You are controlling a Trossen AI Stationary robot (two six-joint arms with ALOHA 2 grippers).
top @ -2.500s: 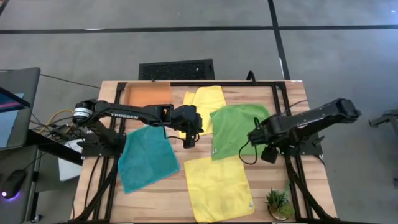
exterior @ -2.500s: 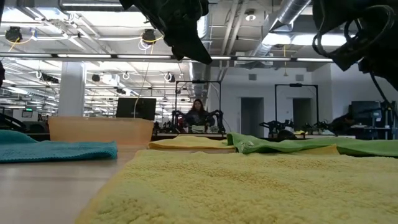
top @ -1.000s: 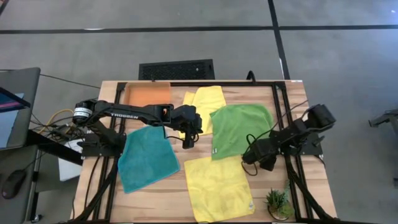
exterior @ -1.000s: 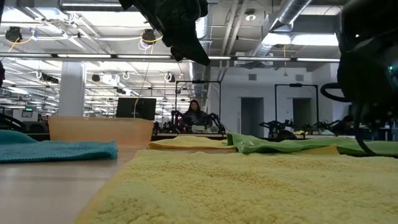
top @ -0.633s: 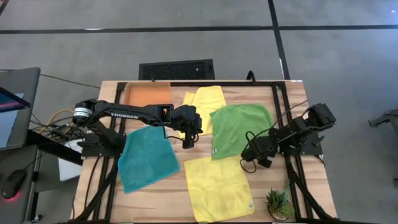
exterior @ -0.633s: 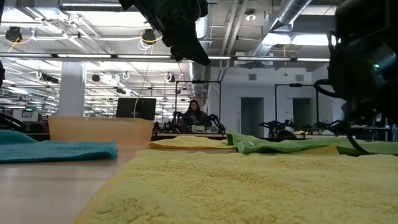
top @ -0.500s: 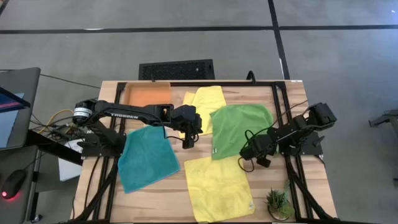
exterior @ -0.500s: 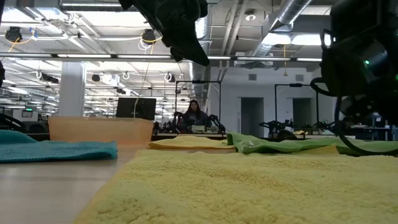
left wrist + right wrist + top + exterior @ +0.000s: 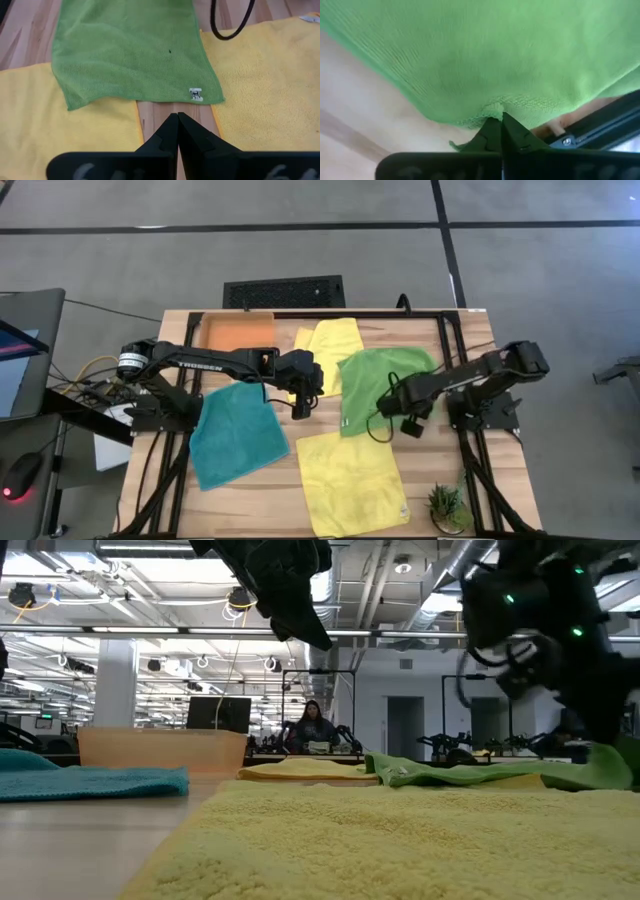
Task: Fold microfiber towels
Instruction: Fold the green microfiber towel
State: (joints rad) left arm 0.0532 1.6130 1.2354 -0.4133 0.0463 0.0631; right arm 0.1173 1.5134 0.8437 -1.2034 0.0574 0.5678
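Observation:
A lime green towel (image 9: 375, 375) lies spread at the table's middle right, and my right gripper (image 9: 384, 402) is shut on its near right part. Around it lie a far yellow towel (image 9: 330, 345), a near yellow towel (image 9: 350, 480) and a teal towel (image 9: 235, 435) at the left, all flat on the wood. My left gripper (image 9: 299, 409) hangs shut and holds nothing, above bare wood between the teal and green towels; its wrist view shows its shut fingers (image 9: 177, 117) above the gap between the towels. My right gripper pinches the green towel's hemmed edge (image 9: 492, 109) between its two fingers, near the near right corner. The fingers reach in from the table's right side, slanting down. The pinched edge is puckered and raised off the wood (image 9: 620, 765); the rest of the towel lies on the table.
An orange tray (image 9: 238, 333) sits at the far left corner. A small potted plant (image 9: 447, 505) stands at the near right corner. A black frame rail (image 9: 450, 340) runs along the table's right side. A black cable loop (image 9: 376, 430) hangs below my right wrist.
My right gripper has come down at the green towel's near right corner, taken hold of it, and gone toward the table's left and a little toward the far edge, drawing that corner up and inward. The rest of the towel stays flat.

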